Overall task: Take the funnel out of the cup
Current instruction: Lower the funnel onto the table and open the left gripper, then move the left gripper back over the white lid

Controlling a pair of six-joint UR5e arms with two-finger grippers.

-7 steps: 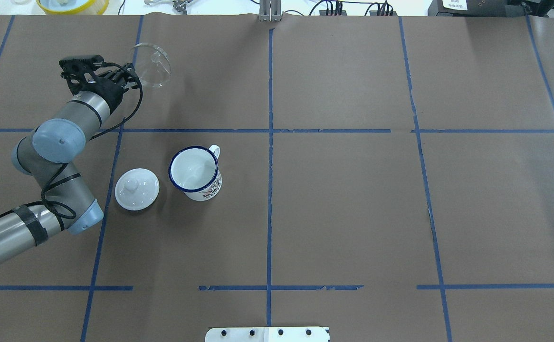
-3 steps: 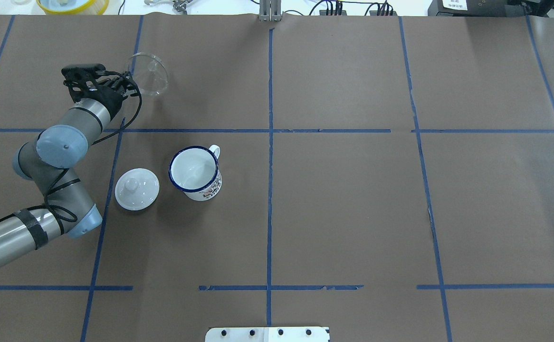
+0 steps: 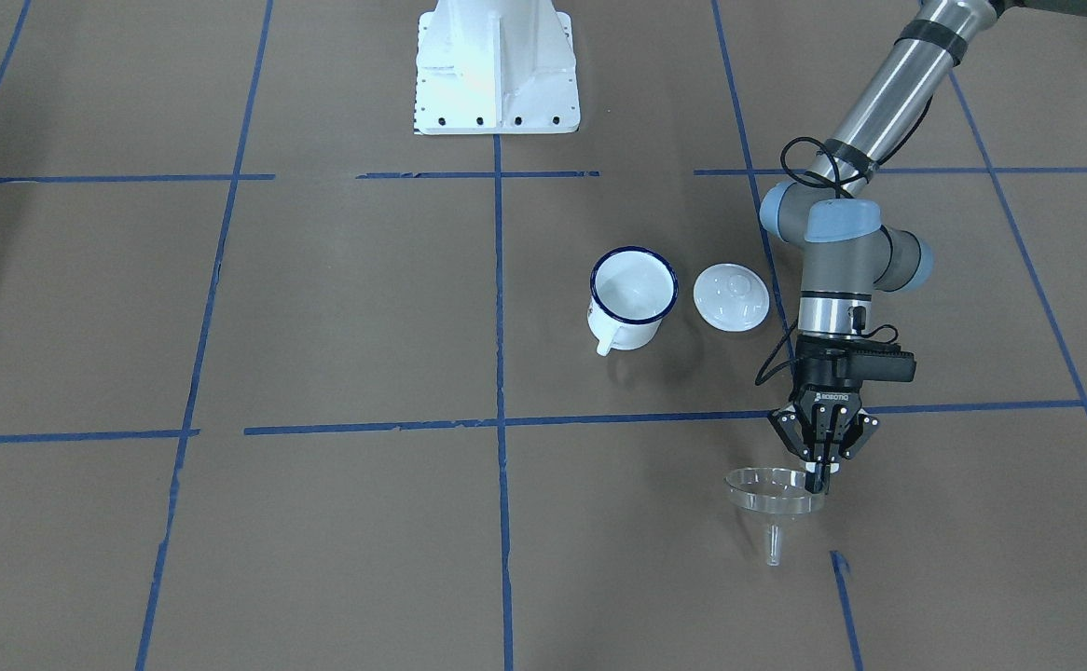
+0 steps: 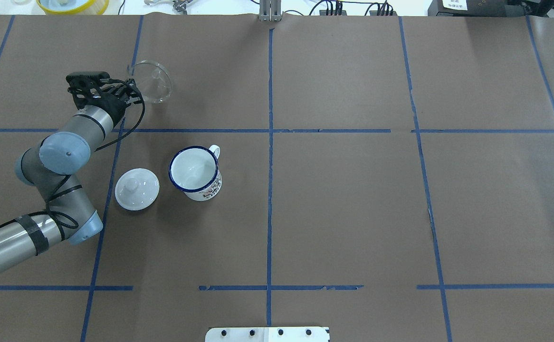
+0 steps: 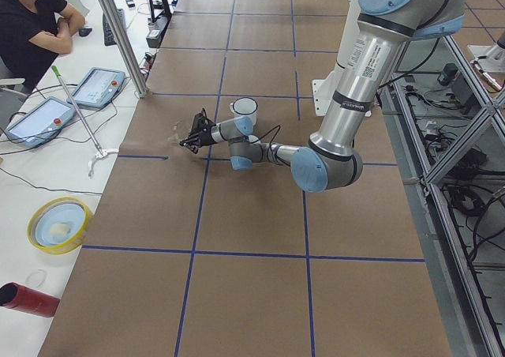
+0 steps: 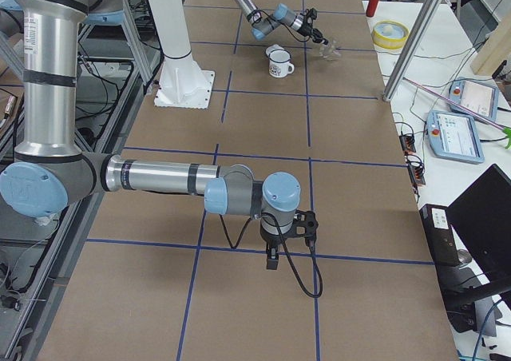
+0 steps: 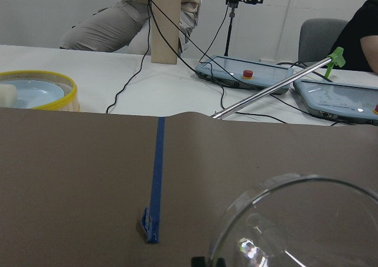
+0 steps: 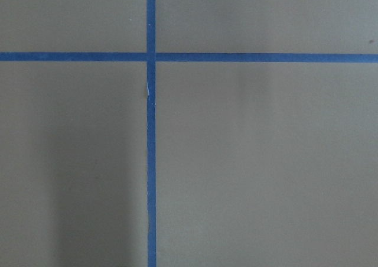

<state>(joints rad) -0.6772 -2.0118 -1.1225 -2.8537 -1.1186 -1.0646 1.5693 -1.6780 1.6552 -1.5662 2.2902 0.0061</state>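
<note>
From my station, the left gripper (image 3: 818, 477) has its jaws pinched together on the rim of the funnel (image 3: 775, 497), holding it upright with the spout pointing down at the table (image 4: 353, 213). I cannot tell whether the spout tip touches the paper. The funnel (image 4: 152, 88) is out of the cup (image 4: 195, 172) and well apart from it, on the far side of the blue tape line toward the operators. Against the overhead views from a second and half a second ago, funnel and gripper (image 4: 133, 93) have slid steadily down the picture, and the wrist and elbow have shifted with them. The cup has not moved, and neither has the white lid (image 4: 137, 189) just beside it. The left wrist camera catches the funnel's clear rim (image 7: 295, 217). The right gripper (image 6: 272, 259) hangs over bare paper; I cannot tell how its jaws stand.
</note>
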